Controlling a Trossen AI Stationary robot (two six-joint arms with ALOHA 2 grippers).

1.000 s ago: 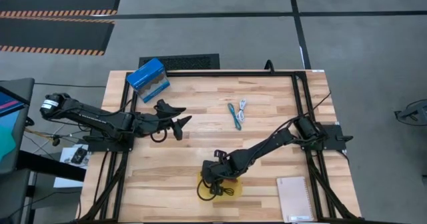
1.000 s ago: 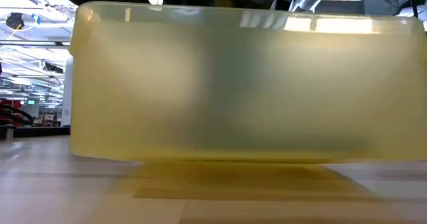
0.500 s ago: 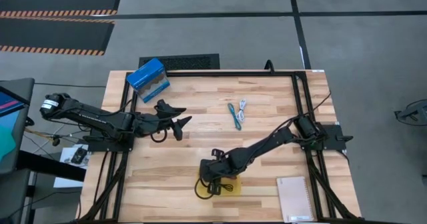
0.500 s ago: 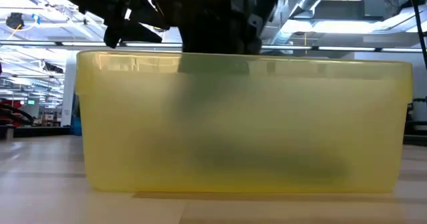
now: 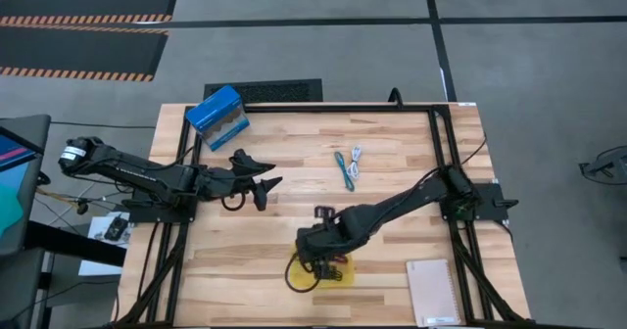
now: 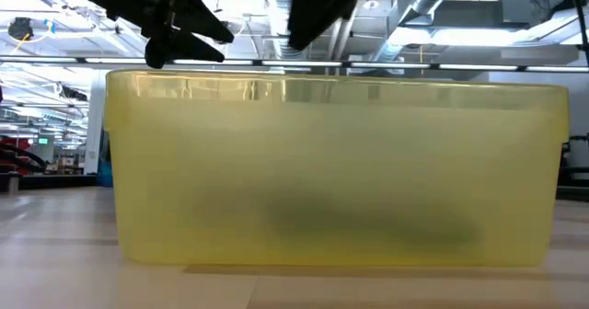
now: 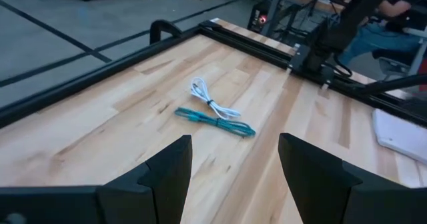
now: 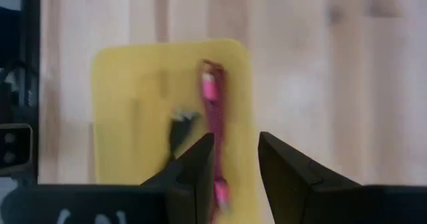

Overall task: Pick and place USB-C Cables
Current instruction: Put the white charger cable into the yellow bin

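At the left of the high view the left gripper hovered over bare wood beside the blue box, its fingers spread apart and empty. Right of it, at upper centre, the teal cable and the white cable lay side by side on the table. Lower centre, the right gripper hung above the yellow tray, fingers parted, with the dark red cable lying inside the tray.
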